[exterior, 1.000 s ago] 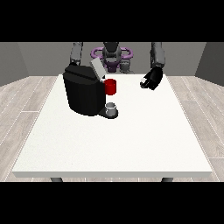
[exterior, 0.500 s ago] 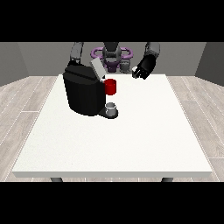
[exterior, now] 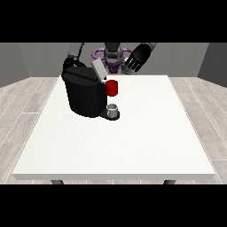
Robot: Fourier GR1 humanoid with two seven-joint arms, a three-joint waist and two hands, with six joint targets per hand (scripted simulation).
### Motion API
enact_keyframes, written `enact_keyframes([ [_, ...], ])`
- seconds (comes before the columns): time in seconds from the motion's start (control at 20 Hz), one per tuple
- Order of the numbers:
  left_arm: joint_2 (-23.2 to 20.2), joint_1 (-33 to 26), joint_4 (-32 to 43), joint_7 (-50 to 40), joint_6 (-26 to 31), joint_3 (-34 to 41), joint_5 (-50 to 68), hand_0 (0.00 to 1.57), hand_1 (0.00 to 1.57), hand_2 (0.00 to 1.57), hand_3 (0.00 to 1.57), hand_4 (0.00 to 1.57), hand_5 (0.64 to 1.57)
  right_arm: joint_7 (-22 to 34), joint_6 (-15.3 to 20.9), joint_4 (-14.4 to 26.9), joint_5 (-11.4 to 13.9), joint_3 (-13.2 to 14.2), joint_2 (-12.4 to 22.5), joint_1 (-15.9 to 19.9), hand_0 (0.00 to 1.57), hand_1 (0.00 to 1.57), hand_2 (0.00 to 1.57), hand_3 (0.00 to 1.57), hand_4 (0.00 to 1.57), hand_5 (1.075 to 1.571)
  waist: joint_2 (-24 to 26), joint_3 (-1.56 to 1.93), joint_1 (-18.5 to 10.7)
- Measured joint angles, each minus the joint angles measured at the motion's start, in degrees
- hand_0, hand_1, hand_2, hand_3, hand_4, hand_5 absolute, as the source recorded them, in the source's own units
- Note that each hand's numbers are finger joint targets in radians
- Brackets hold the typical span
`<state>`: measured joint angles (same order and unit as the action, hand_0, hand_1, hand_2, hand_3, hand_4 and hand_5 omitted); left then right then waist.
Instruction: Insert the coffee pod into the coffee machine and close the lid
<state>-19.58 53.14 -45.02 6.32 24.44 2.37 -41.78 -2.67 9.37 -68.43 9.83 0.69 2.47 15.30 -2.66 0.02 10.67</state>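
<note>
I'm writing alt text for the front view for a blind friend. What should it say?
A black coffee machine stands on a white table, its grey lid raised, a red part at its front and a small grey cup below. Behind it, the robot raises a black hand holding a coffee pod at the view's right.

- One large white rectangular table (exterior: 133, 146), with two dark legs visible under its near edge.
- One bulky black coffee machine (exterior: 84, 95), standing on the table's far left part.
- One grey flat lid (exterior: 99, 70), tilted up at the top of the machine.
- One red cylindrical part (exterior: 112, 88) on the machine's front.
- One small grey metallic cup (exterior: 113, 109) on the machine's base, directly below the red part.
- One black hand at the view's right (exterior: 136, 59), fingers curled around a coffee pod, above the table's far edge.
- One grey arm (exterior: 74, 54) at the view's left, behind the machine; hand hidden.
</note>
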Motion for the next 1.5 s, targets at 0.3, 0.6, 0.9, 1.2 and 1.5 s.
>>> enact_keyframes([
  [0.3,-0.92,8.02,0.9,-4.03,1.59,3.15,1.49,1.17,1.17,1.25,1.27,0.48,1.571,1.3,0.02,-1.26,-0.23,0.82,0.73,3.9,0.0,0.0,0.0,0.0,0.27,1.571,-3.69,0.0,2.21],
  [0.6,-3.3,12.95,2.24,-5.0,1.22,4.5,0.96,1.22,1.22,1.28,1.23,0.48,1.571,1.72,-0.04,-2.9,-0.86,1.84,1.48,6.76,0.0,0.0,0.0,0.0,0.0,1.571,-7.79,0.0,4.54],
  [0.9,-4.47,15.79,3.6,-4.25,1.16,4.91,0.57,1.2,1.2,1.29,1.25,0.49,1.571,3.07,0.32,-3.51,-0.74,2.21,1.86,9.11,0.0,0.0,0.0,0.0,0.0,1.571,-10.73,-0.01,5.43],
  [1.2,-4.65,17.23,4.74,-3.74,1.12,4.57,-0.14,1.2,1.2,1.26,1.23,0.46,1.571,3.37,0.29,-3.22,-0.61,2.49,2.33,10.2,0.0,0.0,0.0,0.0,0.22,1.571,-12.58,0.0,5.74],
  [1.5,-4.21,17.04,5.64,-2.81,0.21,4.49,-0.54,1.21,1.21,1.25,1.22,0.43,1.571,1.94,0.71,-2.76,-0.86,3.17,2.4,10.47,0.0,0.0,0.0,0.0,0.12,1.571,-13.85,0.0,5.5],
])
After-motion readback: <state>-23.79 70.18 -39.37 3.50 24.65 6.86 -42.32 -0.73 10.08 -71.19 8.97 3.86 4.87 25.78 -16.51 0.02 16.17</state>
